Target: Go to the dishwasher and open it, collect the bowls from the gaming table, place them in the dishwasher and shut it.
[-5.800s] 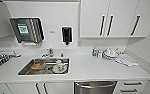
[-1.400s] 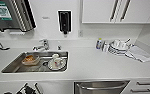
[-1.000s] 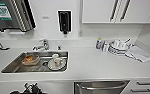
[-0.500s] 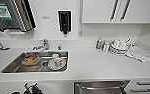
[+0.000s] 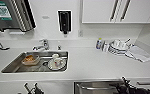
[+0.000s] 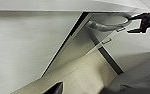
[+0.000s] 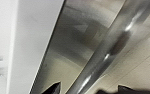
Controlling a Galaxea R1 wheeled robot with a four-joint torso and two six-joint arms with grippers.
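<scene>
Two grippers show at the lower edge of the head view, below the white bench. The right gripper is at the dishwasher, just beside the right end of its bar handle – whether it touches the bar I cannot tell, nor whether its fingers are spread or pressed together. In the right wrist view the handle runs close across the brushed steel front, with two dark fingertips near it. The left gripper sits well to the left of the dishwasher, below the sink; its state I cannot tell either. The left wrist view takes in the dishwasher front from the side – the right gripper is at the bar's far end. The sink, left of the dishwasher and above it, holds a tan bowl and a cup on a plate. Right of the sink, white dishes and a cloth lie on the bench
</scene>
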